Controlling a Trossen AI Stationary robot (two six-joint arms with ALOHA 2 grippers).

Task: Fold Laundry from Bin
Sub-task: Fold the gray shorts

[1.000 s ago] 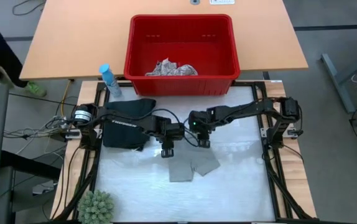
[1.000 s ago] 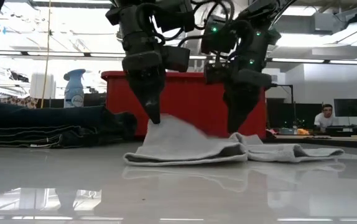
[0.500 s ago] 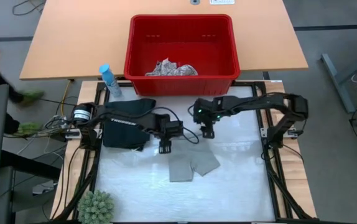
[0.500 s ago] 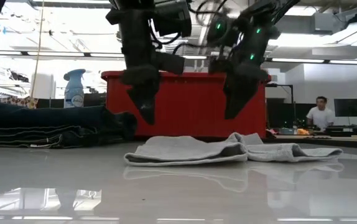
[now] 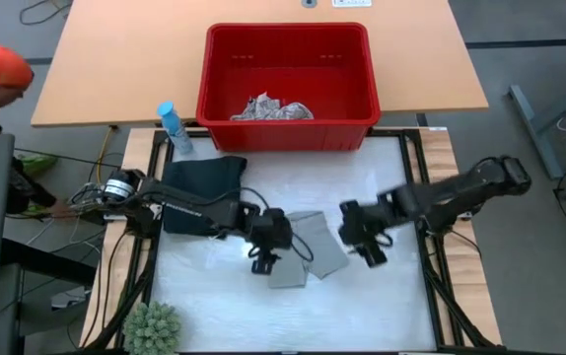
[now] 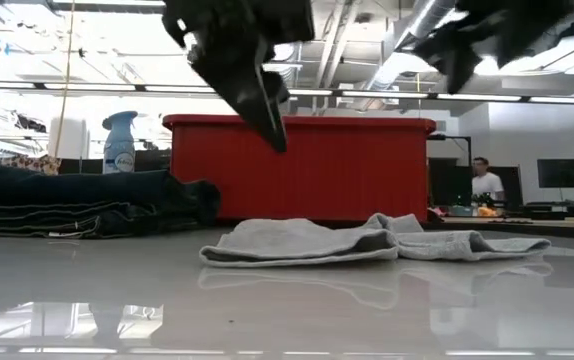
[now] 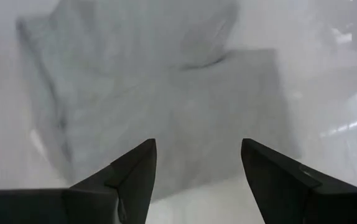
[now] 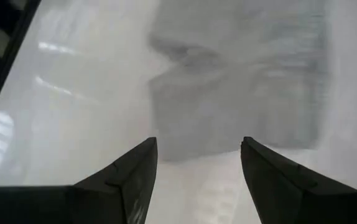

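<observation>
The small grey pair of shorts lies unfolded and flat, legs apart, near the middle of my white work mat, touching neither of my grippers. My left gripper hangs just above the shorts' left edge with its two fingers spread apart and nothing between them; my right gripper hangs just beside the shorts' right edge, fingers likewise apart and empty. From table height the shorts show as a low rumpled layer with both grippers lifted clear above it. The dark trousers sit in a folded stack at the mat's far left, partly under my left arm. Past the mat's far edge the red bin stands on the wooden tabletop, and inside it, against its near wall, lies the crumpled white cloth with grey leaf print. A blue spray bottle stands just beside the bin's near left corner; I cannot read any writing on it. A green plant sits at the mat's near left corner.
</observation>
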